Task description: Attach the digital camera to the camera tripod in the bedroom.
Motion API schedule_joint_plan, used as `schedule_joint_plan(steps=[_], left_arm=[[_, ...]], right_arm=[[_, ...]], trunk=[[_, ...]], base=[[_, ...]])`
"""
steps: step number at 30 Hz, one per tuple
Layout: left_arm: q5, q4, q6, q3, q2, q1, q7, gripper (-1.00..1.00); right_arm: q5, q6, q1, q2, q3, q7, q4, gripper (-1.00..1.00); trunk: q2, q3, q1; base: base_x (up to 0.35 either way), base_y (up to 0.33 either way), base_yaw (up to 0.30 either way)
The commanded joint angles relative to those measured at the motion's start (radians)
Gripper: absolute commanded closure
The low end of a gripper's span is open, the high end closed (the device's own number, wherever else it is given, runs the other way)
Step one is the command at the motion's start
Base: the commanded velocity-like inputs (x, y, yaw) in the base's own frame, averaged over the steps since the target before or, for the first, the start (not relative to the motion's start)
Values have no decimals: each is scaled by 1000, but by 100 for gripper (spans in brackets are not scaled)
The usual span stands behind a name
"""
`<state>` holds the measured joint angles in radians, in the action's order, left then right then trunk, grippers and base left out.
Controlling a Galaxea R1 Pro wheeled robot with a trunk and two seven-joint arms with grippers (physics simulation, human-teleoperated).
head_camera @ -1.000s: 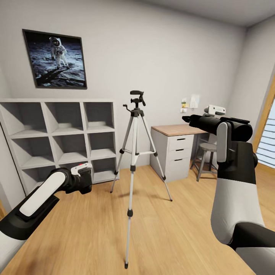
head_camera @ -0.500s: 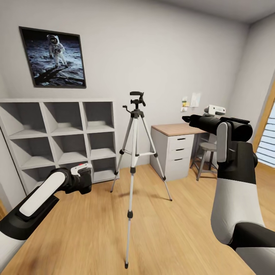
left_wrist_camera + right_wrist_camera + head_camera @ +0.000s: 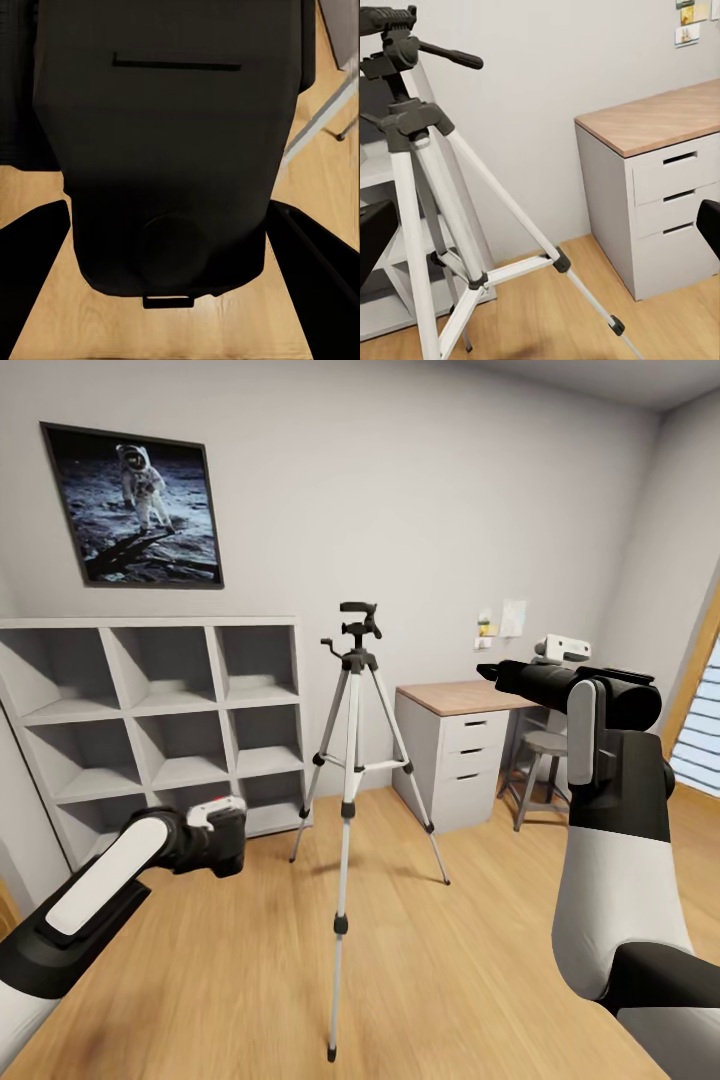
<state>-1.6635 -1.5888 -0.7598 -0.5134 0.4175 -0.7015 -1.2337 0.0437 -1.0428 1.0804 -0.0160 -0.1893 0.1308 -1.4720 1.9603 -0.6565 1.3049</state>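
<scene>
A: What moved? The left gripper [image 3: 228,838] has dropped lower, clenched on the camera [image 3: 169,150].

B: The left wrist view shows its black body close; the head view shows it too.

A: Right gripper [image 3: 492,673]?

B: Raised; grip unclear. The tripod [image 3: 350,760] stands beyond, before the shelves [image 3: 150,710].

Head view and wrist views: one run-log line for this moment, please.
left gripper: shut on digital camera, low | right gripper: raised, empty | camera tripod: standing, head bare | phase: approaching
</scene>
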Motion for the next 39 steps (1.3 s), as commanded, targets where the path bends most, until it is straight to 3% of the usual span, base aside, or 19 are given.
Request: schedule_joint_plan(steps=[1,5,10,11,19,24,32,39], left_arm=[[-3,0,-21,1,2,2,17,100],[1,7,-50,15,13,14,99,100],[3,30,-72,33,46,31,227,100],[3,30,-72,33,46,31,227,100],[7,80,-80,39,90,42,411,100],[8,117,-82,41,105,49,489,100],[8,176,-82,42,115,58,556,100],[9,195,-81,41,117,60,574,100]], right_arm=[[4,-4,1,-1,-2,1,-1,-100],[4,-4,1,-1,-2,1,-1,-100],[4,-4,1,-1,-2,1,-1,-100],[4,-4,1,-1,-2,1,-1,-100],[4,-4,1,-1,-2,1,-1,-100],[4,-4,1,-1,-2,2,0,-100],[4,-4,-10,-1,-3,2,1,-100],[4,-4,-22,-1,-4,1,1,-100]], trunk=[[-7,0,-4],[-35,7,-19],[-70,15,-39],[-77,16,-42],[-133,29,-73],[-168,38,-92],[-224,58,-123],[-273,79,-150]], base=[[0,0,0],[0,0,0],[0,0,0],[0,0,0],[0,0,0],[0,0,0],[0,0,0],[0,0,0]])
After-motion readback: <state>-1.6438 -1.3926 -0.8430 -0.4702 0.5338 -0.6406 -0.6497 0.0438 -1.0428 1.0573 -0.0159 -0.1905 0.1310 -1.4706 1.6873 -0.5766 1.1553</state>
